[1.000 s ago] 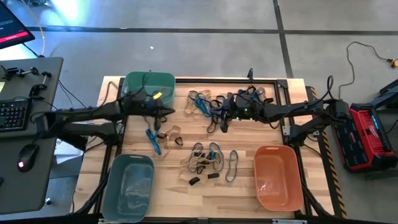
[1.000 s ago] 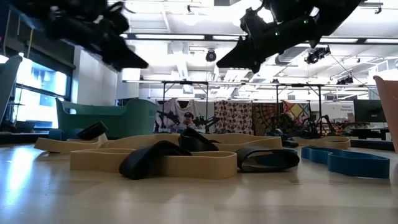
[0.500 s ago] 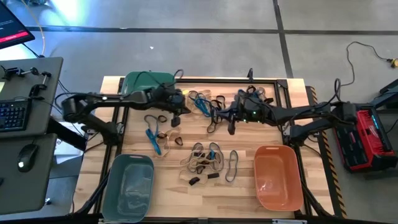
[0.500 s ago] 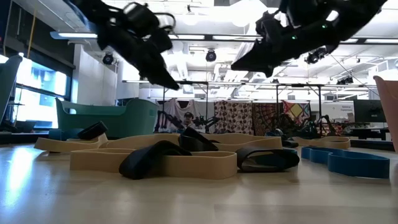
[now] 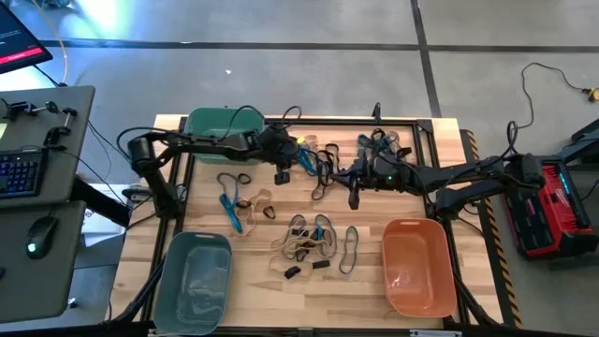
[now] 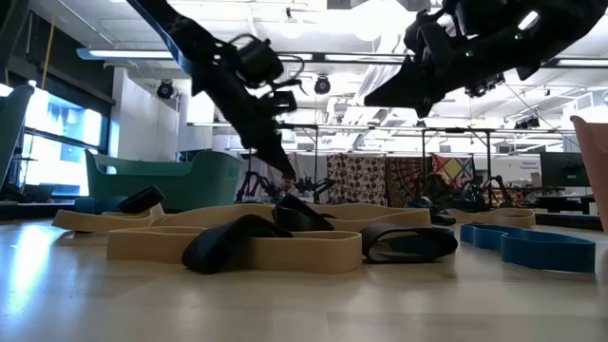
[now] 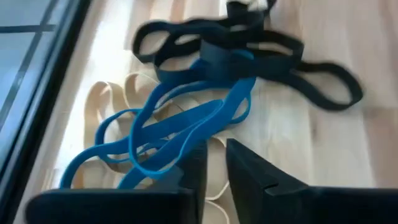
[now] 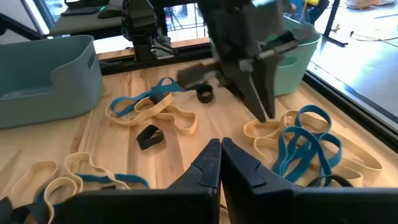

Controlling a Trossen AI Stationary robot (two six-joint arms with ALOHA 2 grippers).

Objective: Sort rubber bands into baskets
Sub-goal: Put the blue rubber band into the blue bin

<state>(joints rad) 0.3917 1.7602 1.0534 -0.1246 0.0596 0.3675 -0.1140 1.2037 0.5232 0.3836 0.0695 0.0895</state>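
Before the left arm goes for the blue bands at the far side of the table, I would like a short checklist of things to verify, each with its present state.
1. Left gripper jaws parted a little, nothing between them: ok.
2. Left gripper is lined up over the blue rubber bands: ok in its wrist view.
3. Blue bands lie free to lift: not ok, they tangle with tan bands and black bands.
4. Right gripper keeps away from the target: cannot tell, it hangs close beside that pile, jaws shut.
5. Teal-green basket open for a drop: ok.
6. Which basket takes blue: cannot tell.
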